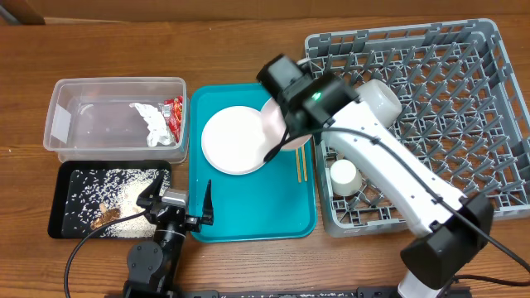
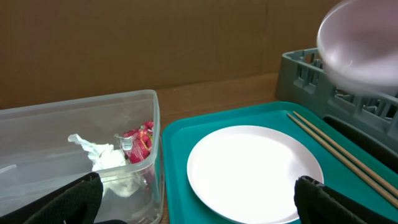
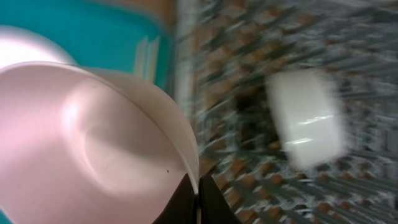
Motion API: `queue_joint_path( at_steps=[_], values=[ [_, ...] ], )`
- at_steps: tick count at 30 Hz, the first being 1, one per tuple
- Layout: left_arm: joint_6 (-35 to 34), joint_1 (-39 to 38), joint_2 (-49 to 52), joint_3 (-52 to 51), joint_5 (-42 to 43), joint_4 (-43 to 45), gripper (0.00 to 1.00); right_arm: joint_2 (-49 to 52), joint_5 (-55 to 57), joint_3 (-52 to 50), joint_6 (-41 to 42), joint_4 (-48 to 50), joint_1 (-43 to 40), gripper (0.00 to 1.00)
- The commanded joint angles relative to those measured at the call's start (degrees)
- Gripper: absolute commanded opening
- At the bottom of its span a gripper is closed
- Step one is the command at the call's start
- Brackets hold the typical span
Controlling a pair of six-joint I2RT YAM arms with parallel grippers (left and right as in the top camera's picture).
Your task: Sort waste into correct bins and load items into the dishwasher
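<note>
Pink bowl (image 3: pixel 93 143) aloft, tilted, over teal tray (image 1: pixel 248 207) edge beside dish rack (image 1: pixel 464 99); we log right fingers (image 3: pixel 181 202) pinched shut on its rim. Left fingers (image 2: pixel 68 202) spread wide, empty, facing round plate (image 1: pixel 236 141).

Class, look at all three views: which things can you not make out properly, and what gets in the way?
- Overhead: pink bowl mostly hidden beneath the right arm.
- Right wrist: white item in the dish rack motion-blurred; cup or bowl unclear.
- Left wrist: chopsticks cut off by the right edge.
- Overhead: brown scraps in the black tray too small to identify.
</note>
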Motion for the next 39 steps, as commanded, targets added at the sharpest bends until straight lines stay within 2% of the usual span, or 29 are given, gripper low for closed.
queue_joint_path(
  at_steps=[1, 8, 13, 18, 24, 31, 39],
  values=[
    [-0.5, -0.1, -0.2, -0.2, 0.7, 0.0, 1.00, -1.8, 14.1, 8.1, 11.9, -1.6, -7.1, 0.04],
    [-0.5, -0.1, -0.2, -0.2, 0.7, 0.0, 1.00, -1.6, 16.9, 8.7, 21.4, -1.8, -24.1, 0.04],
    [-0.5, -0.1, -0.2, -0.2, 0.7, 0.0, 1.00, -0.3, 16.7, 8.6, 22.0, -3.9, -30.7, 0.04],
    [-0.5, -0.1, -0.2, -0.2, 0.7, 0.0, 1.00, 0.9, 26.5, 8.0, 29.7, -9.3, -31.8, 0.04],
    [-0.5, -0.1, -0.2, -0.2, 0.7, 0.0, 1.00, 1.4, 28.4, 2.9, 31.0, -9.3, -31.9, 0.04],
    [-0.5, -0.1, -0.2, -0.2, 0.7, 0.0, 1.00, 1.4, 30.8, -9.0, 30.3, -1.2, -33.3, 0.04],
    [-0.5, -0.1, -0.2, -0.2, 0.7, 0.0, 1.00, 1.4, 34.2, -11.2, 25.2, 5.7, -33.6, 0.04]
  ],
)
